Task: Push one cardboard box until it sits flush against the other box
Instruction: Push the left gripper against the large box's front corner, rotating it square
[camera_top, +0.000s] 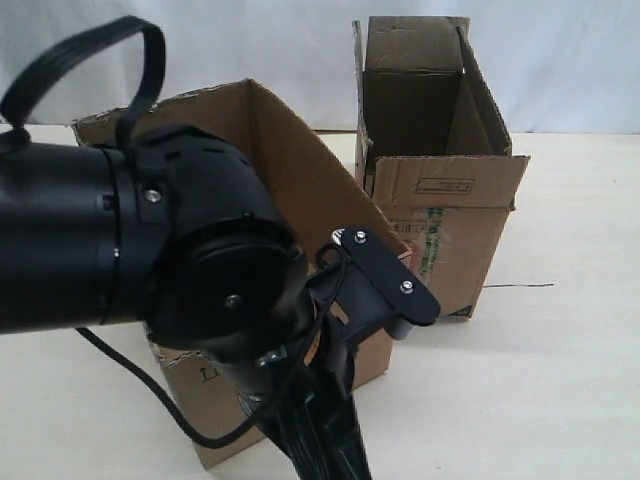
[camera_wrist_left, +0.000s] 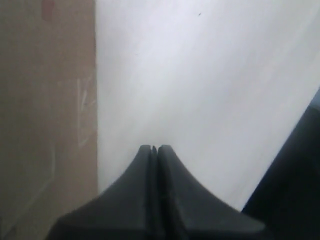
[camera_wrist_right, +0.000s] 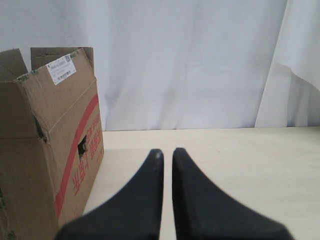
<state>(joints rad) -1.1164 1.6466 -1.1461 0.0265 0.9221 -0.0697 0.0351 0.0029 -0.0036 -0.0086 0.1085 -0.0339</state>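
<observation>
The wide torn cardboard box (camera_top: 300, 190) is seen in the middle left of the exterior view, partly hidden by a big black arm (camera_top: 150, 250). The taller box with flaps (camera_top: 440, 200) stands at the upper right, its near corner seeming to touch it. The left gripper (camera_wrist_left: 154, 148) is pressed closed on nothing, beside a brown box wall (camera_wrist_left: 45, 125). The right gripper (camera_wrist_right: 167, 152) is slightly parted and empty.

The exterior view looks from close behind a black arm (camera_top: 150, 250) across the worktop (camera_top: 560, 380). The left wrist view hugs a cardboard wall (camera_wrist_left: 45, 125) beside its jaws. The right wrist view faces a white curtain (camera_wrist_right: 190, 65), and shares the other box (camera_wrist_right: 50, 140) with the exterior view.
</observation>
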